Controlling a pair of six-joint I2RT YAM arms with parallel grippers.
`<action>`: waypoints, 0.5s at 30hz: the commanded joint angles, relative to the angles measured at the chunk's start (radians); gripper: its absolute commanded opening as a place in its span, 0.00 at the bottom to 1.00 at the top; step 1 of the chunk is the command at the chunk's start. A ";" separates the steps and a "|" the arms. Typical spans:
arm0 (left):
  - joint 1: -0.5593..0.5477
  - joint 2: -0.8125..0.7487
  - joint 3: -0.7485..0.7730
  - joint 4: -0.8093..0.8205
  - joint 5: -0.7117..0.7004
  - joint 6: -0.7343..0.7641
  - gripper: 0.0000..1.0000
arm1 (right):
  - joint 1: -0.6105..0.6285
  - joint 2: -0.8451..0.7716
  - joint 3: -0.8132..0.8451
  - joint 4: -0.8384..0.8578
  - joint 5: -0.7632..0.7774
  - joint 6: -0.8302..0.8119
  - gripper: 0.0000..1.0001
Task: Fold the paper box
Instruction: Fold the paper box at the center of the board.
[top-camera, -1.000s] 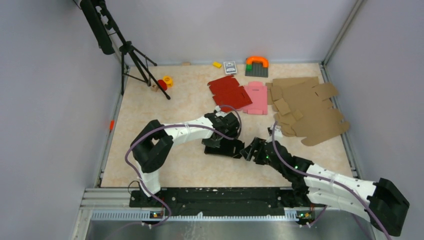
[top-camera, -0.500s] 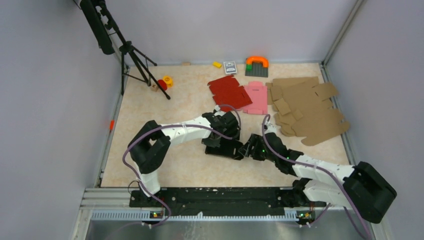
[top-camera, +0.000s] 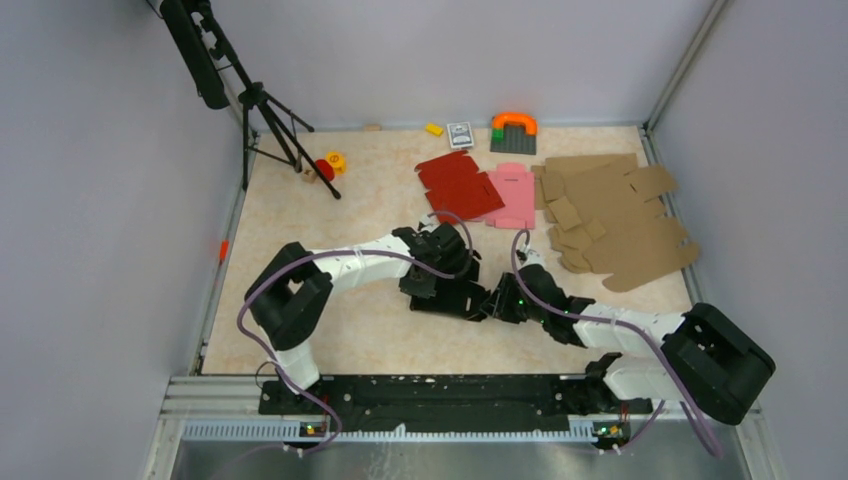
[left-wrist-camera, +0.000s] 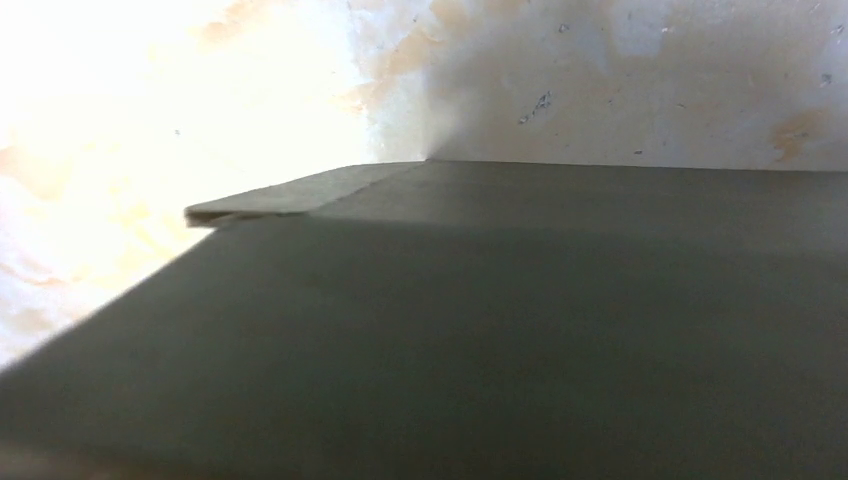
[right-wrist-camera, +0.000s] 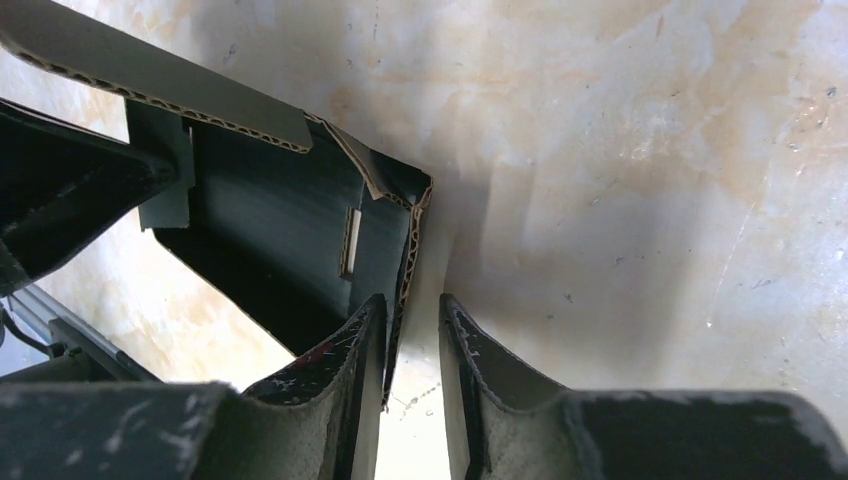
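At the middle of the table (top-camera: 340, 200), the paper box (top-camera: 452, 296) lay partly raised between the 2 arms. Over the preceding second the right arm had swung in from the right, and the right gripper (right-wrist-camera: 410, 305) had drawn from wide to narrow. Its jaws now straddled an upright corrugated wall of the box. The wall lay against 1 finger and a sliver of table showed beside the other, so the pinch was judged incomplete. The left gripper (top-camera: 428, 278) had shifted only slightly over the box's far side. In my judgement the right arm was taking hold of that wall so a fold could follow. The top external view showed both arms meeting at the box, but neither jaw gap. The right wrist view showed the slot cut in the wall's inner face. The left wrist view showed only a black panel with a flap edge and no fingers, so the left gripper's opening could not be told.
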 joint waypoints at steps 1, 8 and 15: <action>0.038 -0.052 -0.071 0.059 0.107 -0.005 0.24 | -0.007 0.021 0.035 0.028 -0.003 -0.020 0.23; 0.063 -0.073 -0.093 0.072 0.126 0.002 0.17 | -0.007 0.025 0.015 0.046 -0.006 -0.012 0.14; 0.065 -0.074 -0.090 0.071 0.104 0.002 0.00 | -0.007 0.029 0.027 0.044 -0.010 -0.023 0.10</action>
